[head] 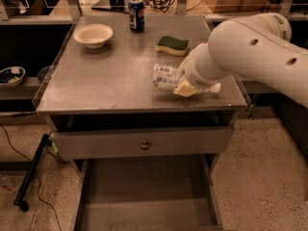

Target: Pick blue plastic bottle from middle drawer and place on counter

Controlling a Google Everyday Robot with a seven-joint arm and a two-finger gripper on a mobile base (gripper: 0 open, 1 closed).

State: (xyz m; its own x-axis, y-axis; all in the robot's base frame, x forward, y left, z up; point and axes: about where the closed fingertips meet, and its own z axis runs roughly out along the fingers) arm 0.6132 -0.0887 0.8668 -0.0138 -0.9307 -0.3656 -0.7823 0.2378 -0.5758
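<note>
Gripper sits at centre-right of the frame, over the right front part of the counter. The white arm comes in from the right edge.

Blue plastic bottle is in the gripper, lying on its side with the long axis roughly left-right. Its labelled body sticks out to the left of the fingers. The right end of the bottle, with its white cap, sticks out to the right of the gripper.

Finger state: narrow, closed around the bottle's middle. One tan pad shows just below and in front of the bottle. The other finger is blocked by the wrist.

The bottle is low over the counter surface. Can't tell whether it touches the top or hangs just above it.

Middle drawer is pulled open at the bottom centre of the frame, with its bare flat bottom showing. The drawer front above it, with the round knob, is shut.

Also on the counter:
- Green-and-yellow sponge, just up-frame of the bottle and apart from it.
- Pepsi can, at the back edge, upper centre.
- Beige bowl, upper left, well apart from the gripper.
</note>
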